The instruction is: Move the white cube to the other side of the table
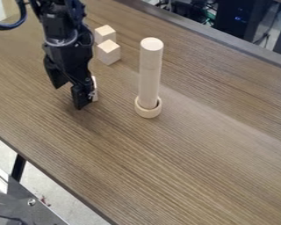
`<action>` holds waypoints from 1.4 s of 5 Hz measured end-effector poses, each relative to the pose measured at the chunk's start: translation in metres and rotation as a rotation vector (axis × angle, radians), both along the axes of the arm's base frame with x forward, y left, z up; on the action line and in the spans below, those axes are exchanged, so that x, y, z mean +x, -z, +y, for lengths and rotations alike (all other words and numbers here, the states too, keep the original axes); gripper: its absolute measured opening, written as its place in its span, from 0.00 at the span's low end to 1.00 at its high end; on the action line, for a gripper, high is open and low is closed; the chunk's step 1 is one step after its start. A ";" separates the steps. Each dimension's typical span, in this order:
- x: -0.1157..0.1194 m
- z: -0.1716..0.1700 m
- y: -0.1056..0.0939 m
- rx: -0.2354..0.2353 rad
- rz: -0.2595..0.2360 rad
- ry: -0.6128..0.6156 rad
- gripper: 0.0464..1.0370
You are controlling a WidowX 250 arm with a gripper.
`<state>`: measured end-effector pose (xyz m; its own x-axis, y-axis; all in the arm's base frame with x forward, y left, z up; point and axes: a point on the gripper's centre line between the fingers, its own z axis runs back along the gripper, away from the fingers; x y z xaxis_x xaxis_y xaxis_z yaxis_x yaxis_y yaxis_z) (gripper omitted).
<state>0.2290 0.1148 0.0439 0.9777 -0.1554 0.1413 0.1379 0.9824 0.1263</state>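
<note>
pale piece (95, 91): partly behind fingers (79, 97) | rear cube (105, 30): partly covered | arm (62, 22): cut by top edge

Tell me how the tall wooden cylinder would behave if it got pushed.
The cylinder is tall and narrow, so it would probably tip. The low ring around its foot may steady it slightly. Its round side suggests it could roll once down.
</note>
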 end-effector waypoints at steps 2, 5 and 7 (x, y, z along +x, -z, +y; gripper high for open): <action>0.000 0.001 0.008 -0.070 0.010 0.008 0.96; 0.006 0.012 0.019 -0.117 0.112 0.240 0.96; 0.012 0.003 0.019 -0.135 0.086 0.316 0.96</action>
<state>0.2411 0.1182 0.0253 0.8935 -0.4377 0.1001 0.4422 0.8965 -0.0276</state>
